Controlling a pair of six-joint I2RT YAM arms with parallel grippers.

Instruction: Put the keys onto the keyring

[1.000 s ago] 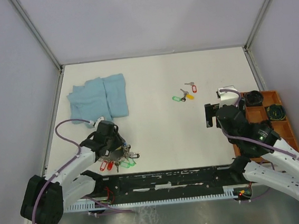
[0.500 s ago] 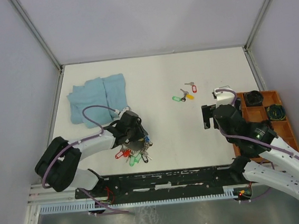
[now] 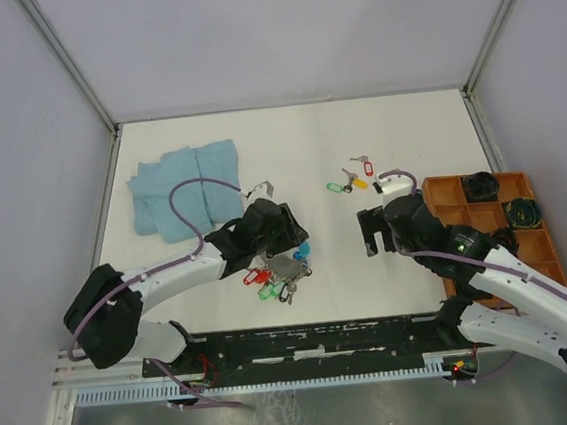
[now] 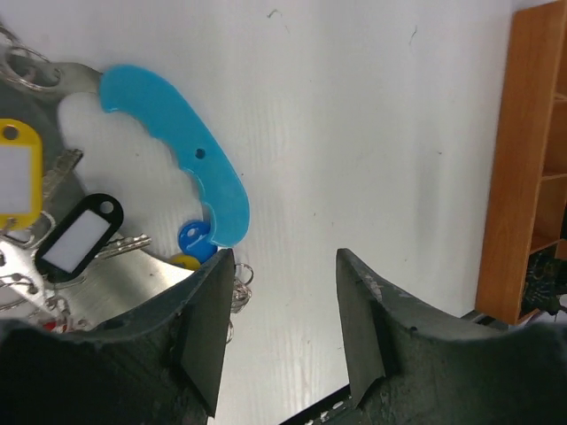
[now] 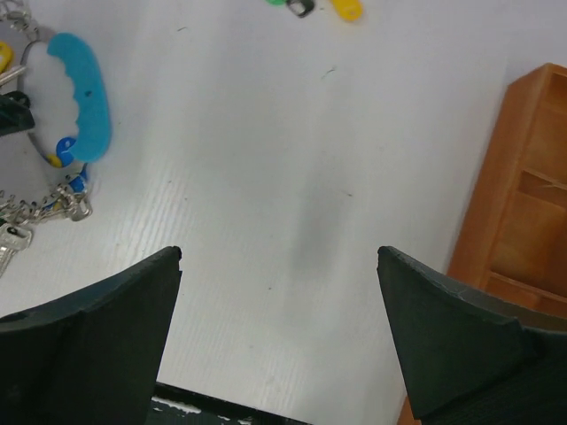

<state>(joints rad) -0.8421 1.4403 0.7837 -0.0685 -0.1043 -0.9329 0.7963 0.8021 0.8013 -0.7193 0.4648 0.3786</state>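
As seen from above, noted keys [image 3: 351,179] lying loose on table [image 3: 406,130] (green, yellow, red tags), apart from keyring [image 3: 285,268]. Found left gripper [image 4: 283,266] parted just beside keyring; right gripper [image 5: 279,266] spread wide over table.

White flat table top [image 3: 356,125] in view, and a crumpled light blue cloth [image 3: 186,189] lies at its far left. Right of centre, close together: a silver green-tagged key [image 3: 335,187], a yellow-tagged key [image 3: 358,181], a red-tagged key [image 3: 367,166]. Nearer the front lies a ringed bunch of tagged keys [image 3: 277,273] with a curved blue plastic piece [image 4: 182,150]. An orange wooden compartment tray [image 3: 440,187] sits at the right edge.
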